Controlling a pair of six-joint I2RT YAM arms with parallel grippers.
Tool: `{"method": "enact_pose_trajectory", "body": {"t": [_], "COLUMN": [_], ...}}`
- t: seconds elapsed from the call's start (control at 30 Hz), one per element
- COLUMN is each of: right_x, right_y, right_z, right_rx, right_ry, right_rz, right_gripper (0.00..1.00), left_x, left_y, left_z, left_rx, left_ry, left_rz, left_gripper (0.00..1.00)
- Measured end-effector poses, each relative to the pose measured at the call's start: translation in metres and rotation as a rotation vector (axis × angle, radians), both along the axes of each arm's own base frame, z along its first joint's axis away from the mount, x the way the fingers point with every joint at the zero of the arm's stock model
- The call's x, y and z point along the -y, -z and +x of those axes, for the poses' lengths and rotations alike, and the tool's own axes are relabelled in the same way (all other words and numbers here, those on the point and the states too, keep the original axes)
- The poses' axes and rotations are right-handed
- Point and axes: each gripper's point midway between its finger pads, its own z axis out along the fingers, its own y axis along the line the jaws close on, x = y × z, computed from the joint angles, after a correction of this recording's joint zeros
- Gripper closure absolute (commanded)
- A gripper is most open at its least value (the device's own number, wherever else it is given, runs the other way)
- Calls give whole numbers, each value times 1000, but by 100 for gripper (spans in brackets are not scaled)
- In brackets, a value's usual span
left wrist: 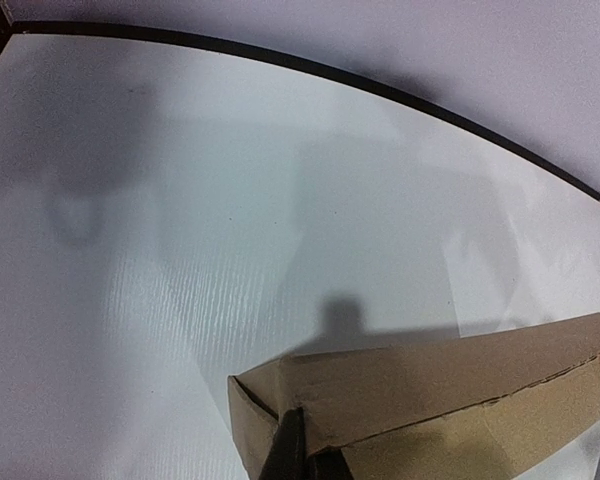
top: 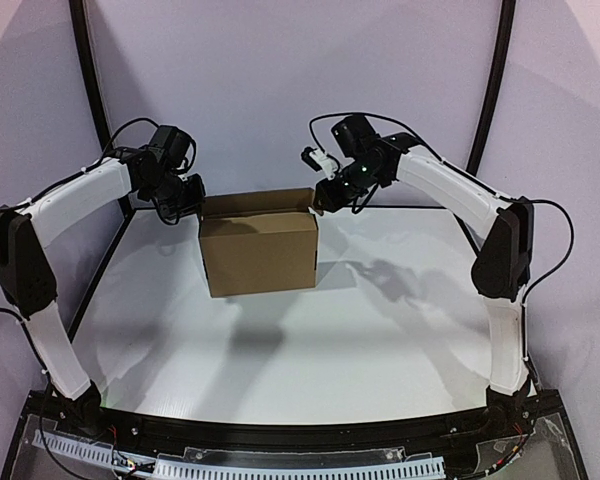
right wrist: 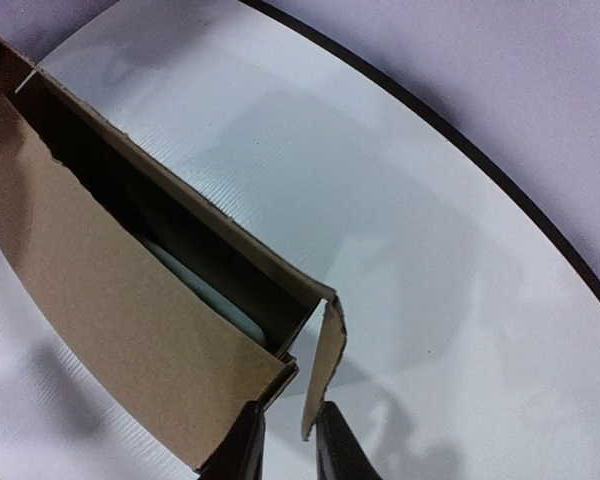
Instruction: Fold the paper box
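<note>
The paper box (top: 259,250) is brown cardboard and stands upright at the middle of the white table, its top open. My left gripper (top: 187,199) is at its top left corner. In the left wrist view the left gripper (left wrist: 308,458) is pinched shut on the box's (left wrist: 430,385) upper wall edge near the corner. My right gripper (top: 324,195) is at the top right corner. In the right wrist view the right gripper (right wrist: 288,452) has its jaws slightly apart, with the tip of a small side flap (right wrist: 322,365) hanging between them. A pale grey-green object (right wrist: 225,305) lies inside the box.
A black rim (top: 420,207) bounds the white table at the back, with purple backdrop walls behind. Black poles (top: 495,80) rise at both back corners. Cables loop over both wrists. White table surface (top: 310,350) lies in front of the box.
</note>
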Motion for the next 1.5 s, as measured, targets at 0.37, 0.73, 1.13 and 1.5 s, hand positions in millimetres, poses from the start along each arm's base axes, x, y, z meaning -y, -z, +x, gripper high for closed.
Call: {"method": "enact_pose_trajectory", "body": {"t": [0.37, 0.73, 1.13, 1.5], "right_x": [-10, -9, -10, -10], "right_y": [-7, -7, 2, 5], "right_z": [-10, -9, -22, -41], "right_rx": [-50, -37, -38, -18], "right_ry": [50, 100, 97, 107], "right_rz": [54, 35, 67, 140], "right_gripper": [100, 100, 100, 100], "left_x": [0, 0, 1, 0], "left_y": [0, 0, 2, 5], "left_z": [0, 0, -2, -21], "left_rx": [1, 2, 30, 109], "left_ry": [1, 1, 16, 48], "left_rz": [2, 1, -5, 9], "left_gripper": [99, 99, 99, 99]}}
